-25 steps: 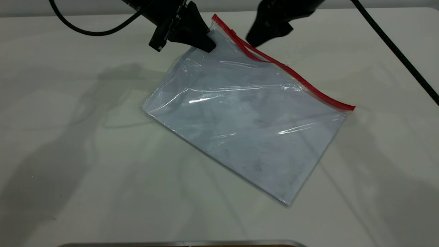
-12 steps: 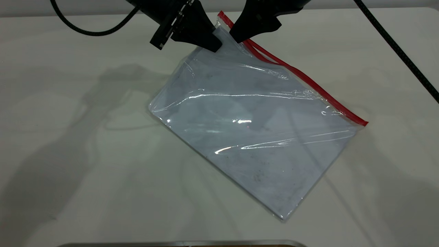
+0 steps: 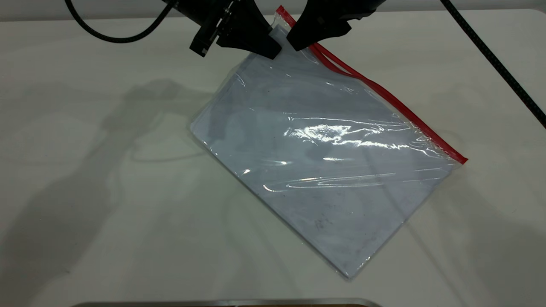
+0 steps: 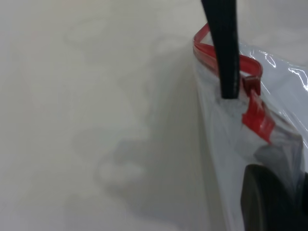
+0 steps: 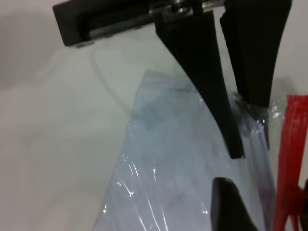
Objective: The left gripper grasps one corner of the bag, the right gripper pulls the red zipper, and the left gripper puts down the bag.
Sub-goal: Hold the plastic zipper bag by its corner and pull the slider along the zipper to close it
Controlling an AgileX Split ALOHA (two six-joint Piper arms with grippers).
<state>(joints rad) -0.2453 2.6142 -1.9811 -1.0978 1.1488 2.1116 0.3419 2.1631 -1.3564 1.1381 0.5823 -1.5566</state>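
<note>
The clear bluish bag [image 3: 324, 170] lies slanted on the table with its far corner [image 3: 276, 30] raised. My left gripper [image 3: 273, 51] is shut on that corner, where the red zipper [image 3: 384, 91] ends. The right wrist view shows its fingers [image 5: 211, 96] pinching the plastic. My right gripper [image 3: 298, 42] is beside it at the zipper's far end. Its jaws stand apart on either side of the red strip [image 5: 288, 159], with one finger [image 5: 231, 207] over the bag. The left wrist view shows the slider tab [image 4: 257, 118] next to a right finger [image 4: 225, 53].
The pale table [image 3: 85, 170] stretches all round the bag. A thin black cable [image 3: 123, 39] hangs at the far left and a ribbed black cable [image 3: 490, 59] crosses the far right. A metal edge [image 3: 226, 302] runs along the near side.
My right gripper has moved left onto the zipper's far end. The held corner has risen slightly and the bag's low end has slid to the right and nearer.
</note>
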